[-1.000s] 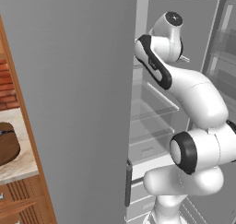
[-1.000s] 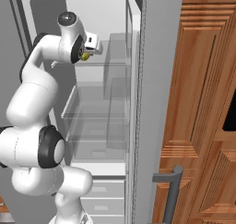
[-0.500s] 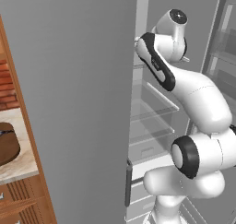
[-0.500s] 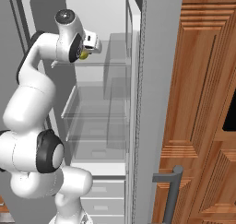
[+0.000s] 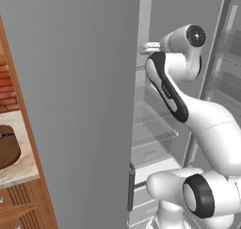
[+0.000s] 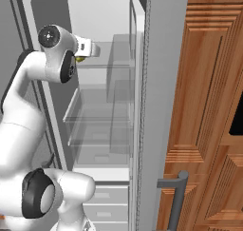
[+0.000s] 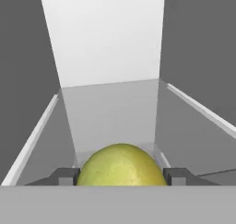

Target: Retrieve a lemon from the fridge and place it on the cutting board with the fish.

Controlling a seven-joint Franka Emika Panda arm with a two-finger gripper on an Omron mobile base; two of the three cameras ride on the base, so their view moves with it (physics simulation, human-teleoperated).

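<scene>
Kitchen walls of warm wood paneling flank what we see, and at the far left of the left base view a pale counter point(image 5: 19, 169) carries the rounded end of a dark brown cutting board point(image 5: 8, 147), well apart from everything else. Moving right, we meet the broad grey face of the open fridge point(image 5: 80, 105) door, and past it the pale inside with clear glass shelves point(image 5: 153, 129) stacked one above another. Our white arm point(image 5: 188, 110) rises from below and bends toward the upper part of that compartment. In the right base view we find the wrist up near the top shelf, and the claw point(image 6: 81, 59) sits just under it with a bit of yellow-green lemon point(image 6: 79, 59) showing at its tip. Through the hand view we see the lemon point(image 7: 120, 165) large and close, set squarely between the two dark fingertips point(image 7: 64, 176), which press against its sides, so the claw is gripping the fruit. Beyond it lies a glass shelf point(image 7: 113, 114) running back to the white rear wall of the fridge. Farther right in the right base view stands the other fridge door point(image 6: 163, 106) edge-on, with its grey bar handle point(image 6: 174, 197) low down, then the wooden cabinets point(image 6: 213, 106).
</scene>
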